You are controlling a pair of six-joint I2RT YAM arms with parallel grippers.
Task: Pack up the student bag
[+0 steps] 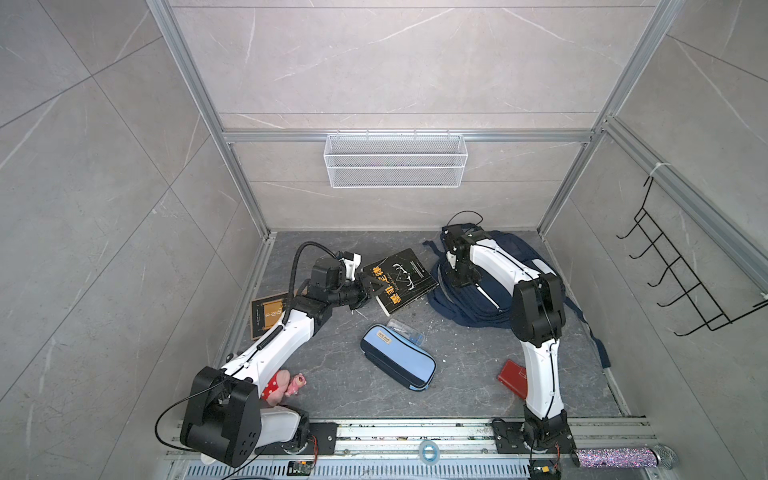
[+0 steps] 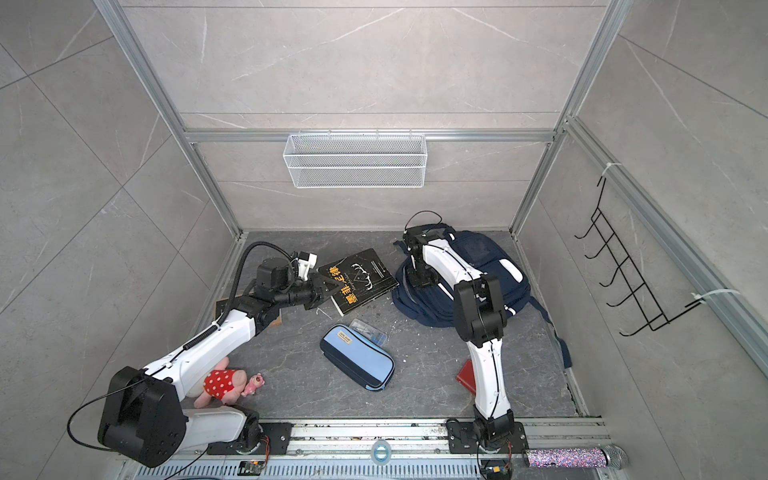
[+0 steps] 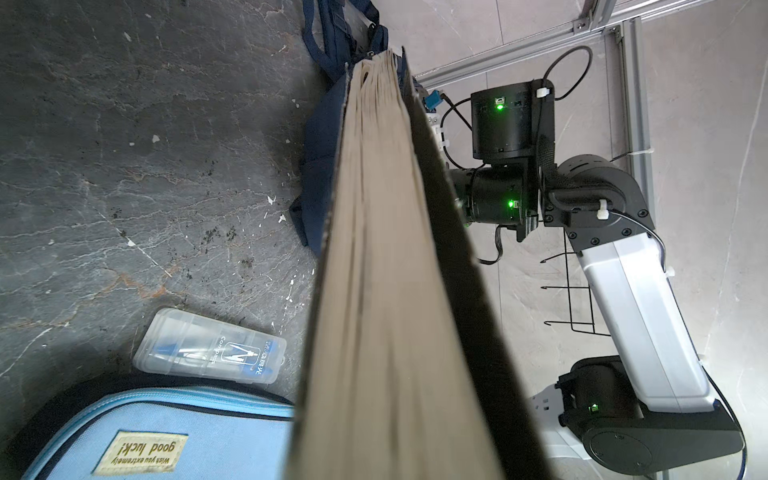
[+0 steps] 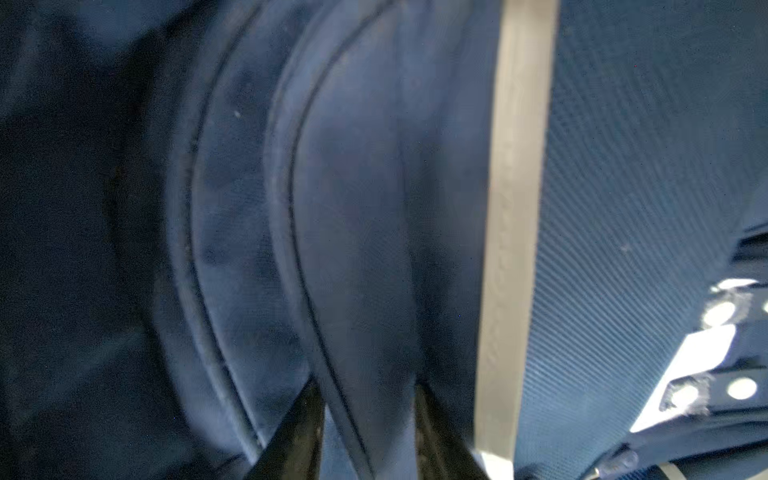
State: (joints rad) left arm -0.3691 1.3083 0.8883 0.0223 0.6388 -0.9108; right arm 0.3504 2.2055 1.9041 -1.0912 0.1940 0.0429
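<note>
The student bag (image 1: 457,309) lies flat at the back right of the desk (image 1: 469,374), long axis running roughly back to front, a strap (image 1: 598,349) trailing forward. On the right gripper (image 4: 365,419) the jaws straddle a navy fold. It's a blurred close-up, so I cannot tell if they pinch; both top views hide the tips. On the left gripper (image 1: 370,291) the jaws clamp the black book (image 1: 403,278).

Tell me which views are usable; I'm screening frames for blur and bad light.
Right wrist view: soft and smeared, pressed close to the student bag, one side sunk in shadow. Left wrist view: the compass case is crisp, but the book blocks the middle. Both top views: sharp and evenly lit, with wide-angle splay at the edges.
</note>
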